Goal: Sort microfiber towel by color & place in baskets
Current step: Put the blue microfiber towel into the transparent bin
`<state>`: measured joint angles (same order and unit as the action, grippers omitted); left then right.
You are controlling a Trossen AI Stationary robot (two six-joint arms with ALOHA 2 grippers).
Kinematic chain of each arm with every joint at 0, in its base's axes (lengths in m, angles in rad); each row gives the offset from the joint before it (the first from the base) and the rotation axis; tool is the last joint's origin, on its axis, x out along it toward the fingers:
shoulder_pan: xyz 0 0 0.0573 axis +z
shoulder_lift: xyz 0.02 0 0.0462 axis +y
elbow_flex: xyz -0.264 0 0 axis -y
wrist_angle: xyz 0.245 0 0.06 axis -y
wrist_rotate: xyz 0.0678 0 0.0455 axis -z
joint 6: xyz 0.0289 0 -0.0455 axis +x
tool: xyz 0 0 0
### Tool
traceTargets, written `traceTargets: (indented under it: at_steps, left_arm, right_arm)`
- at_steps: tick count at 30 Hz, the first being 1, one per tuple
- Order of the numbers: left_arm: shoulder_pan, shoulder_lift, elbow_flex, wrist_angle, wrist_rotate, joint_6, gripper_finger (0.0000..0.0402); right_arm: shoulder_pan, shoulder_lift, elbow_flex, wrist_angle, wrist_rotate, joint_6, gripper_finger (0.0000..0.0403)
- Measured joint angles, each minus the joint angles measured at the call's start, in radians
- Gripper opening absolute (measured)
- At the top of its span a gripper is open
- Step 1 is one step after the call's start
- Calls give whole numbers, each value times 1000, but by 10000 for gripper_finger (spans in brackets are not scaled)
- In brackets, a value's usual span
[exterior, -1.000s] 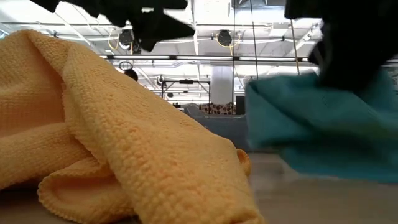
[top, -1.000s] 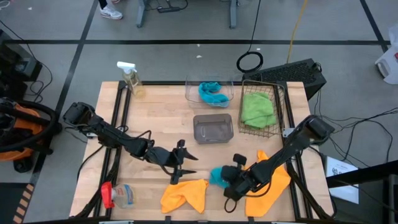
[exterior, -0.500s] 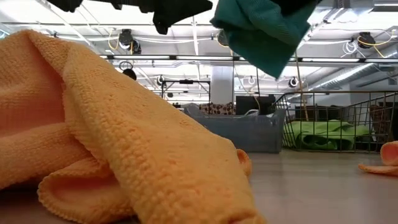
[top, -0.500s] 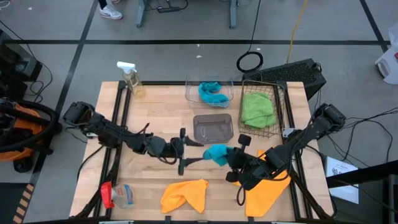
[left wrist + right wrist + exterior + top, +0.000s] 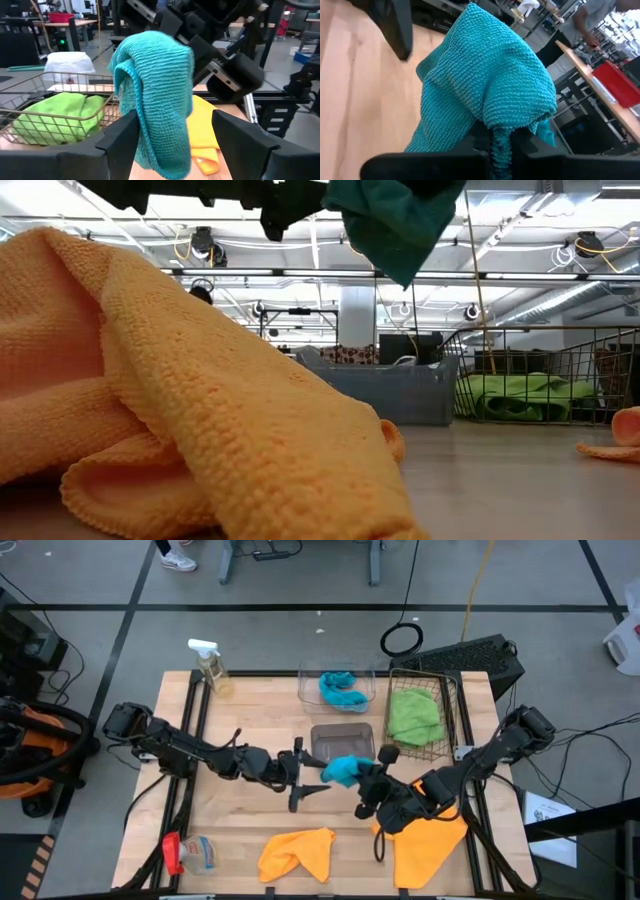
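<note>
Turquoise towel [image 5: 341,770] lifted off worktop [image 5: 250,720], being pinched by clamped right pincer [image 5: 358,776], offered between parted left pincer [image 5: 306,773] fingers for handover.

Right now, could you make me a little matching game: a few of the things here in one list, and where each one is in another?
Things:
1. green towel
2. spray bottle
3. orange towel
4. lifted blue towel

Places:
A. lying on the table's near edge
B. in the right gripper, above the table
C. in the wire basket
D. at the table's far left corner

Pairs: 1-C, 2-D, 3-A, 4-B
</note>
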<state>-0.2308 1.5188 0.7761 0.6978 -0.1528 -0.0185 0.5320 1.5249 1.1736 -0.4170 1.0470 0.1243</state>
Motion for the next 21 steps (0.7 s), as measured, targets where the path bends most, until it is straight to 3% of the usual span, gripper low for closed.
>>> traceTargets:
  at_steps: [6, 13, 17, 21]
  left_arm:
    - [21, 0, 0, -16, 0, 1, 255]
    - [53, -1, 1, -143, -1, 1, 255]
    - [77, -12, 1, -213, -4, -22, 255]
    - [95, -23, 1, -252, -5, -28, 255]
  right_arm:
    - [-31, -16, 0, 47, 2, -125, 13]
    - [-86, -109, 1, -30, -12, -141, 13]
    - [-159, -169, 2, -103, -114, -132, 13]
    - [-314, -215, 1, -115, -242, -197, 13]
